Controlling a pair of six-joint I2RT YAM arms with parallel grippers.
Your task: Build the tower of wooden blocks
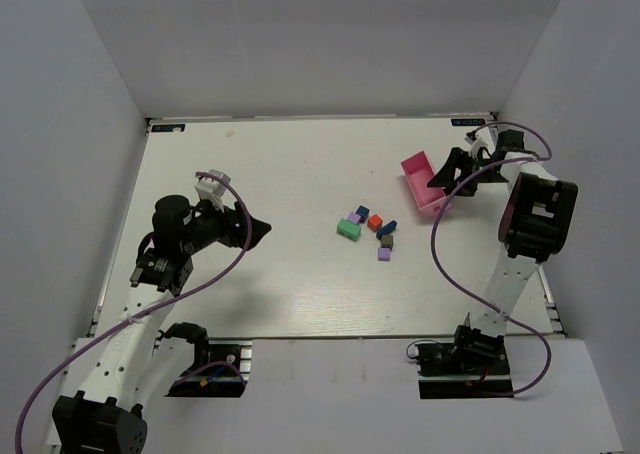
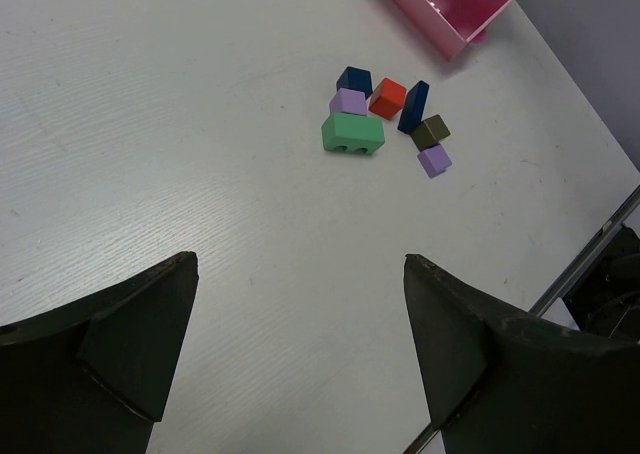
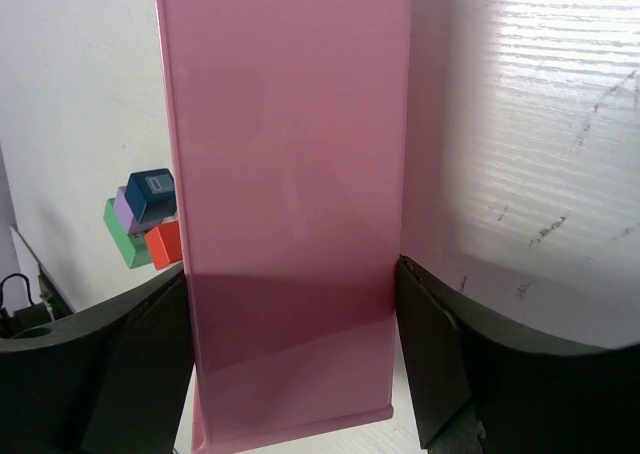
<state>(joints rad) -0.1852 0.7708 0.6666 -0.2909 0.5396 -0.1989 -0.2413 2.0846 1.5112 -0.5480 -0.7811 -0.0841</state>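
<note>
The wood blocks lie loose in a small cluster (image 1: 367,230) at mid table: a green arch block (image 2: 352,134), two purple, two dark blue, a red-orange (image 2: 388,98) and a brown one (image 2: 431,131). None is stacked. My left gripper (image 1: 262,231) is open and empty, hovering left of the cluster (image 2: 300,264). My right gripper (image 1: 440,182) has its fingers pressed on both long sides of the pink tray (image 3: 290,174), which fills the right wrist view. Some blocks (image 3: 145,219) peek out left of the tray.
The pink tray (image 1: 420,179) sits right of the cluster, near the table's right side. White walls enclose the table on three sides. The table's right edge (image 2: 590,254) runs well away from the blocks. Purple cables loop beside both arms.
</note>
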